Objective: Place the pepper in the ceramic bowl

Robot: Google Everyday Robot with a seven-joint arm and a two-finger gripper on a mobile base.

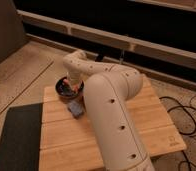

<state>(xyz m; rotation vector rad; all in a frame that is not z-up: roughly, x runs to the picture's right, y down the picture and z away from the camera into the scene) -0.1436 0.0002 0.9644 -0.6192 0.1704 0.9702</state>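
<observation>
The ceramic bowl point(60, 90) is dark and round and sits at the far left corner of the wooden table point(66, 145). My gripper point(71, 83) is at the end of the white arm, low over the bowl's inside. The gripper's orange-red fingers show over the bowl's far side. I cannot tell where the pepper is. The arm hides part of the bowl.
A blue rectangular block point(75, 108) lies on the table just in front of the bowl. A dark mat point(21, 137) lies on the floor left of the table. Black cables point(187, 116) trail on the floor at the right. A low wall runs behind.
</observation>
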